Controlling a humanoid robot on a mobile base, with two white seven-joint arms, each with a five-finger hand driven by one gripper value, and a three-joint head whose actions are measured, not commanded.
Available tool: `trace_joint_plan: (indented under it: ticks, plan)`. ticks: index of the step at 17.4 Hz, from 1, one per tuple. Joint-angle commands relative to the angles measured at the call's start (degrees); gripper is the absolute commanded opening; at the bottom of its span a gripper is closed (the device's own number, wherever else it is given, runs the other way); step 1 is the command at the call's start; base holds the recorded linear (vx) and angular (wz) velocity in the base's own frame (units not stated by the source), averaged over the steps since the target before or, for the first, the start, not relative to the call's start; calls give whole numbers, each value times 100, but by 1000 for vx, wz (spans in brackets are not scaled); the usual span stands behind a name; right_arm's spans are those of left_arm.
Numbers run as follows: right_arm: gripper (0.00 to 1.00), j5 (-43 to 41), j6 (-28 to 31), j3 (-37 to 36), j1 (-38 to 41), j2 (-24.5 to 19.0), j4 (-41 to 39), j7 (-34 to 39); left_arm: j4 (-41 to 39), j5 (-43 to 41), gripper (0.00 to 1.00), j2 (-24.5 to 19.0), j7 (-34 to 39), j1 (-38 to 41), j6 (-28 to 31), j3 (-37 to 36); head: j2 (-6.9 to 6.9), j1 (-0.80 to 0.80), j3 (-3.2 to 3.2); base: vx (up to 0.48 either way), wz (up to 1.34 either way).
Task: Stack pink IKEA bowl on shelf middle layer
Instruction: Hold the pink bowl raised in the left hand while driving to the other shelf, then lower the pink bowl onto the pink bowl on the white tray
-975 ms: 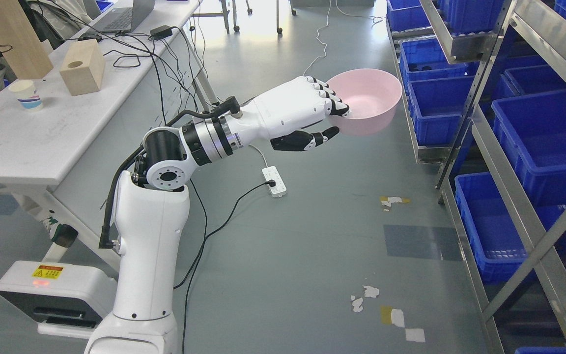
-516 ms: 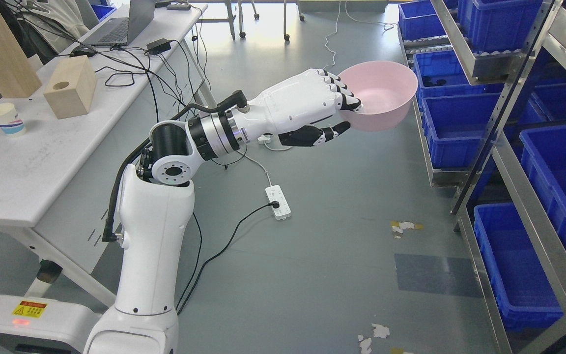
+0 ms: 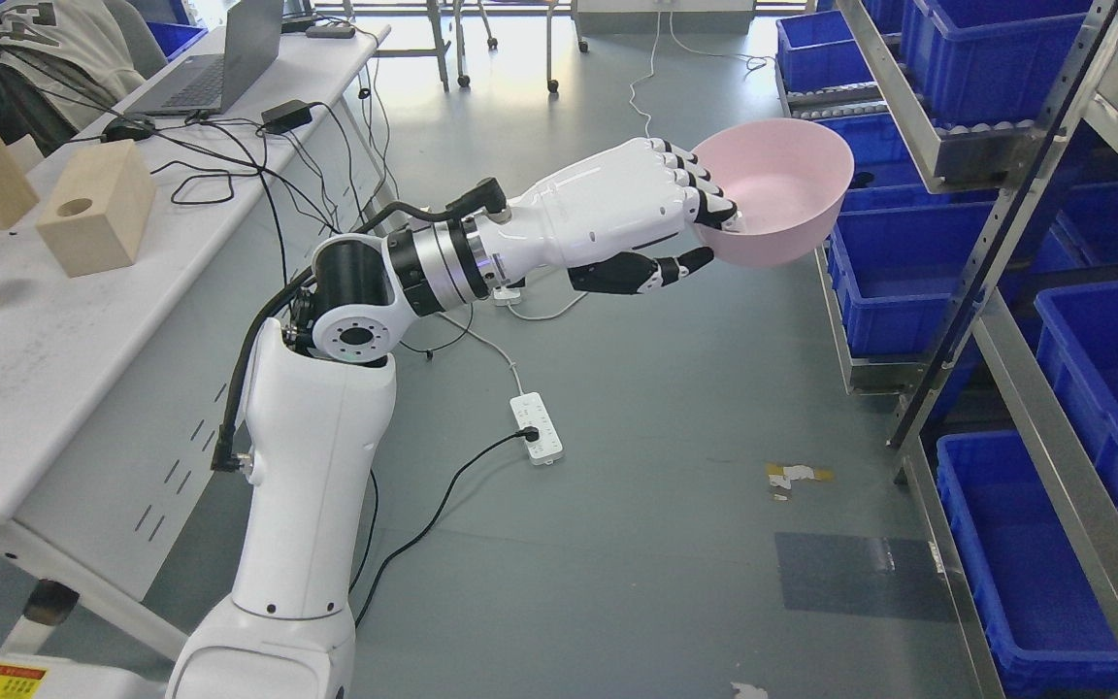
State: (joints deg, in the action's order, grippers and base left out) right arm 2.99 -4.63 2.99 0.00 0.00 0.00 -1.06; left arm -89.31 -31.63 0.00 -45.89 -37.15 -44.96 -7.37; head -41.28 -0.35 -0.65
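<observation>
The left robot hand [image 3: 685, 218] is clamped on the near rim of the pink bowl [image 3: 782, 199]: the fingers [image 3: 705, 194] hook over the lip into the bowl and the thumb [image 3: 661, 274] presses up from below the wall. The bowl hangs in the air over the floor [image 3: 617, 466], open side up and tipped a little toward the camera, near the metal shelf [image 3: 996, 233] on the right but not yet inside any layer. The right arm does not show in the head view

The step in hand looks like the carry toward the shelf. To do it well, the pinch on the rim should stay firm, since the bowl is held by one edge only and its far side is unsupported; a quick swing could let it rotate in the grip. The bowl wants levelling before it goes in, so it can nest flat. The approach should probably pass clear of the slanted upright and the front edge of the shelf layers, which stand close to the bowl's far rim. The blue bins [image 3: 899, 282] fill the layers that are visible, and no other pink bowl can be seen from here, so the target spot on the middle layer has to be found before lowering. Release should come only once the base rests on something
</observation>
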Motion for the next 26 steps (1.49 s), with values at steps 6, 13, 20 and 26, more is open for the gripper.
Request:
trace_joint_plan:
  ticks: [6, 13, 20, 26]
  plan:
    - [100, 0, -3, 0, 26, 100, -100, 0, 10, 61, 3, -100, 115, -116, -4, -300, 0, 0, 0, 58, -706]
    - [100, 0, -3, 0, 18, 100, -100, 0, 966, -88, 3, -100, -7, -1467, -4, 728, 0, 0, 0, 47, -1445]
    - [100, 0, -3, 0, 26, 100, -100, 0, 1900, -1256, 3, -100, -192, -2121, -4, 518, 0, 0, 0, 22, -1190]
    - [100, 0, -3, 0, 26, 100, -100, 0, 1874, -1916, 3, -100, -201, -1533, -4, 394, 0, 0, 0, 32, -700]
